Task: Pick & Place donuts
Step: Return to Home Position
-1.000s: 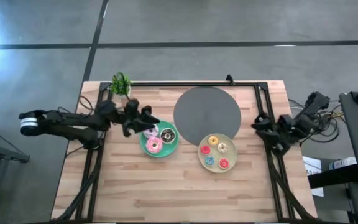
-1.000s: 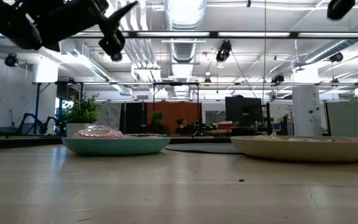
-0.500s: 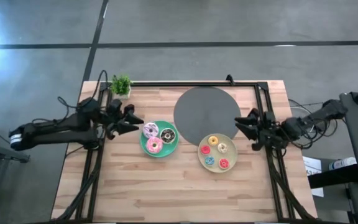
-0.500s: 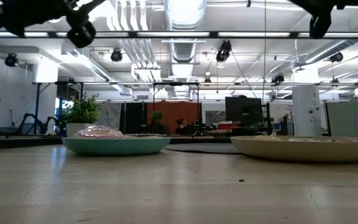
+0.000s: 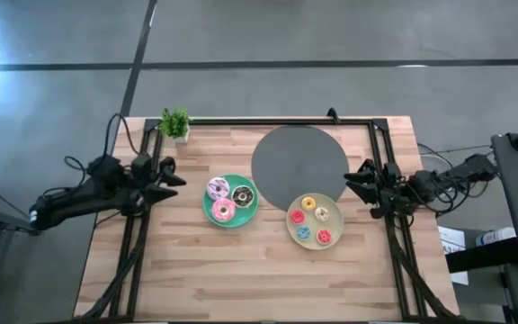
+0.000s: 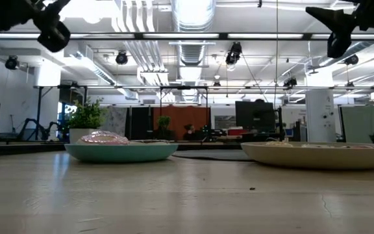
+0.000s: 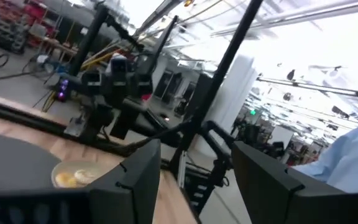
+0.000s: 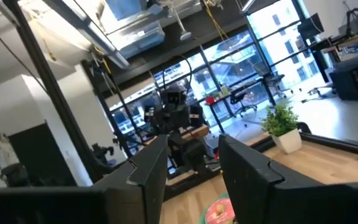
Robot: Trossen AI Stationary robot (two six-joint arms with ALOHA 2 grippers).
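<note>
Three larger toy donuts (image 5: 222, 210) sit on the round teal plate (image 5: 244, 216), five tiny ones (image 5: 324, 237) on the pale-yellow plate (image 5: 334, 223) right of it; the empty, spread left gripper (image 5: 176, 175) hangs just left, nearer than the seemingly open right gripper (image 5: 356, 184) beyond both.

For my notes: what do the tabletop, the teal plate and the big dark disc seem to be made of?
Tabletop: wood, in pale joined strips with visible seams and grain, low sheen.
Teal plate: smooth, even colour with a soft sheen on its wall; likely plastic or glazed ceramic, and the pictures do not settle which.
Dark disc: flat, uniform matte grey with no reflection; perhaps a rubber or fabric mat, unclear.
</note>
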